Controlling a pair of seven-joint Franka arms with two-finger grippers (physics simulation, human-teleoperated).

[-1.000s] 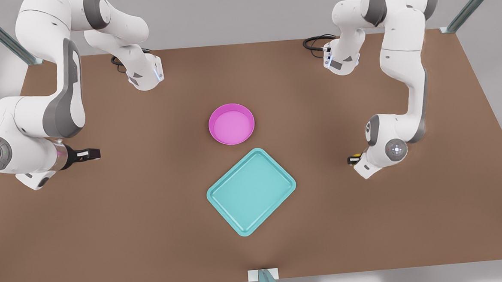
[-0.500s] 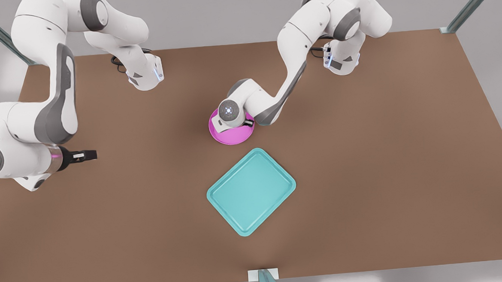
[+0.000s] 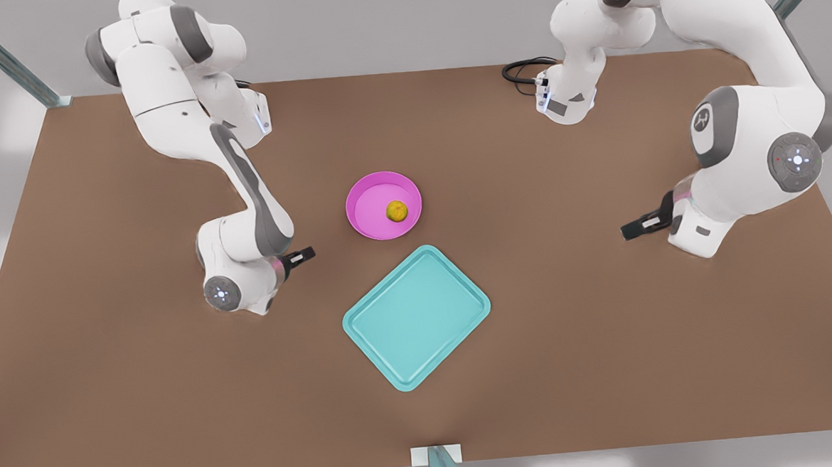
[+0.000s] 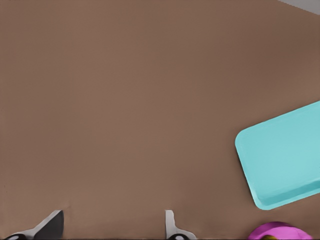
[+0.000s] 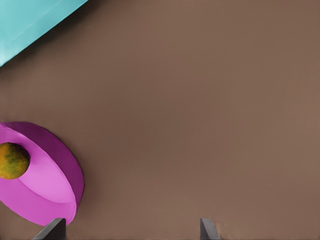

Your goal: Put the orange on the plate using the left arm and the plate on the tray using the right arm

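The orange now lies in the pink plate, so my right tool has drawn back empty and spread, and my left tool, also spread, has come beside the plate, which I judge goes next to the teal tray.

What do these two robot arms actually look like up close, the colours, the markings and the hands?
Both arms are glossy white rounded segments with grey joint bands and round grey caps carrying small lights. Each ends in a black two-finger gripper: the left gripper, the right gripper. A black cable loops beside one base.
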